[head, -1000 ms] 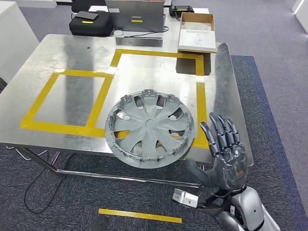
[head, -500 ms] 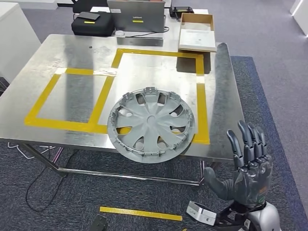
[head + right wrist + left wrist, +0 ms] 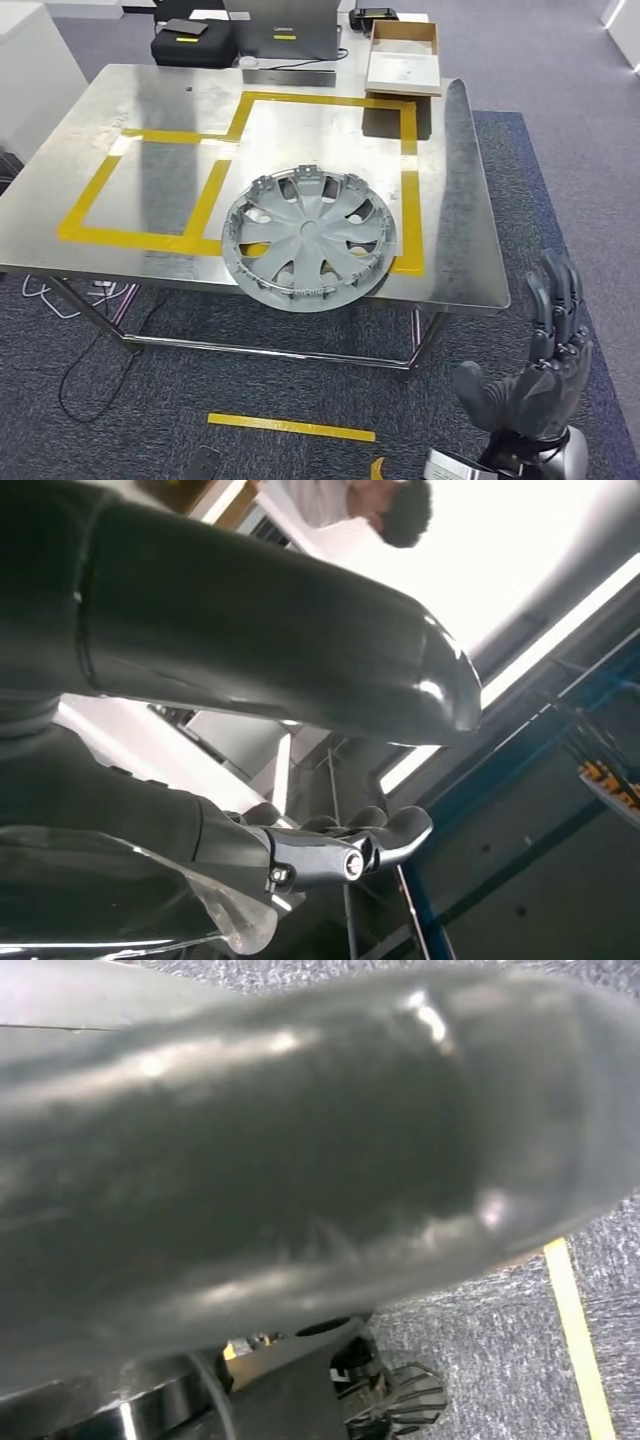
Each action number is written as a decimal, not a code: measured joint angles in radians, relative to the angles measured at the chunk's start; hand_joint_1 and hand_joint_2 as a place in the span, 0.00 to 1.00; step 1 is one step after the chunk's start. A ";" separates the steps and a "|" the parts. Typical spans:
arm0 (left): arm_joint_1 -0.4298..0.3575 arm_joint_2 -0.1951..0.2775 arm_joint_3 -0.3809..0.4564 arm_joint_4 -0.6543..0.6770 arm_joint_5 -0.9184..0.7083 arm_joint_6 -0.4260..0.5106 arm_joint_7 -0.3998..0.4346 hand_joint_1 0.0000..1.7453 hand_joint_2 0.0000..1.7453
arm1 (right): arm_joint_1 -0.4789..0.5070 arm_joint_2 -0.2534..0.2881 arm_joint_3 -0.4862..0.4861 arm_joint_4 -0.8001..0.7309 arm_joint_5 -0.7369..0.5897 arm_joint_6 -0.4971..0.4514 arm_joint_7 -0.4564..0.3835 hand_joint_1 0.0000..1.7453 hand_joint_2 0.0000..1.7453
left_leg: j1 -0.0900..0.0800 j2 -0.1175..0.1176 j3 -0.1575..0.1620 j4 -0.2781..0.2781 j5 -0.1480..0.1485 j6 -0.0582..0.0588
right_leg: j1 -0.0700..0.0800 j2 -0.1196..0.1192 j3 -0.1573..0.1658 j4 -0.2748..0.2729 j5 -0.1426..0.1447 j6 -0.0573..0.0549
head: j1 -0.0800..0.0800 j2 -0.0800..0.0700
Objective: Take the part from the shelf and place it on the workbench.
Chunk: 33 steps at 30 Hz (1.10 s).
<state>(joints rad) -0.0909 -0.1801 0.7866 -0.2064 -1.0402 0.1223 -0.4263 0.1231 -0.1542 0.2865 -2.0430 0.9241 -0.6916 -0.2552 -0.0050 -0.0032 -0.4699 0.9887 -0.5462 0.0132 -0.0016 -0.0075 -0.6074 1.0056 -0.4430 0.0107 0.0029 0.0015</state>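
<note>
I see the hubcap [image 3: 309,238] already lying on the tabletop [image 3: 468,210], overhanging its near edge, my right hand [image 3: 540,375] spread and empty beside it.

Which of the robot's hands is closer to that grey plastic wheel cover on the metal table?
The right hand, open, off the table's near right corner, apart from the grey wheel cover. The left hand's place relative to it cannot be told.

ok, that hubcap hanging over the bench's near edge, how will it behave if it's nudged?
The hubcap looks like thin moulded plastic with cut-outs, so probably light and a bit flexible. On the smooth metal workbench it would likely slide easily. Its near rim overhangs the edge, so a push toward the robot could tip it off.
</note>
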 joint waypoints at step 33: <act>0.013 -0.001 0.035 0.000 0.006 0.004 -0.014 0.00 0.00 | 0.051 0.016 0.020 -0.013 -0.178 0.001 0.008 0.00 0.00 | -0.002 0.001 0.005 -0.018 0.012 0.008 | 0.002 -0.001 -0.001 -0.008 0.004 0.010 | -0.004 0.000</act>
<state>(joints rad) -0.0779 -0.1815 0.8218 -0.2060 -1.0345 0.1260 -0.4407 0.1742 -0.1385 0.3062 -2.0558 0.7466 -0.6909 -0.2467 -0.0068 -0.0024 -0.4651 0.9709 -0.5338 0.0209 0.0001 -0.0081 -0.6083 0.9974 -0.4386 0.0203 -0.0012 0.0015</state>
